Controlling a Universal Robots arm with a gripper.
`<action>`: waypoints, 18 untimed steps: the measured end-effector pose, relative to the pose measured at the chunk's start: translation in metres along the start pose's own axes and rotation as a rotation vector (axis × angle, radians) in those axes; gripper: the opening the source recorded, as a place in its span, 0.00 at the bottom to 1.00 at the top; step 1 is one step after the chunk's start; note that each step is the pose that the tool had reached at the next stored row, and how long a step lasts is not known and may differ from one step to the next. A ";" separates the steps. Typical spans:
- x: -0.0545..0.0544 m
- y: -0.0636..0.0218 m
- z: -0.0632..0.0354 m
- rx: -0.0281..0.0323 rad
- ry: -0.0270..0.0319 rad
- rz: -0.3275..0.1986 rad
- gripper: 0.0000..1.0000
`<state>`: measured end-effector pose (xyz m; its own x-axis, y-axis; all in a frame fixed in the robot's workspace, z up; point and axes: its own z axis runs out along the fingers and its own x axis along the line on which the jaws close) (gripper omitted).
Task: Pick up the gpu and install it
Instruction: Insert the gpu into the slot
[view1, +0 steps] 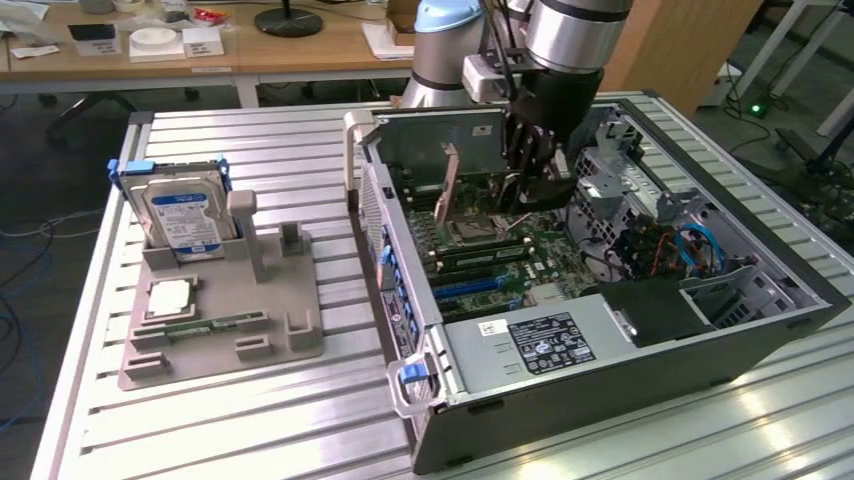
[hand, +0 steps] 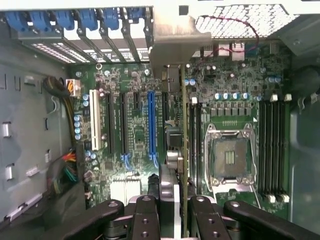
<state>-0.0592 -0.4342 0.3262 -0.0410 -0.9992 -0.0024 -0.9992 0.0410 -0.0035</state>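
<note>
Exterior view: a ribbed aluminium table (view1: 240, 430) carries the open computer case (view1: 641, 390), which lies on its side with its inside facing up. The robot arm (view1: 574, 40) comes down from above into the half of the case farther from the camera. The wrist view looks down on the motherboard (hand: 135, 85), which covers the floor of the case. On the table beside the case, toward the exterior view's left and not touching it, sits a grey holder tray (view1: 287, 330). The power supply (view1: 534, 345), with its dark label, fills the corner of the case nearest the camera. A silver hard drive (view1: 187, 215) with a blue-white label stands upright at the end of the tray, well apart from the case. The gpu (hand: 183, 130) is inside the case, over the motherboard. The wrist view shows it edge-on as a thin line, with its silvery bracket end toward the case wall that carries the blue clips. It is not seated in a slot. The gripper (hand: 181, 210) is inside the case too, with one finger on each face of the card, clamped on the gpu.
</note>
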 end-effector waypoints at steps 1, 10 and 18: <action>0.000 0.0004 0.0004 0.0054 0.0001 -0.002 0.28; 0.004 0.0067 0.0101 0.0229 -0.0010 -0.007 0.28; 0.012 0.0098 0.0200 0.0237 -0.0010 -0.008 0.28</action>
<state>-0.0694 -0.4459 0.3061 -0.0328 -0.9995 -0.0033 -0.9991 0.0329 -0.0271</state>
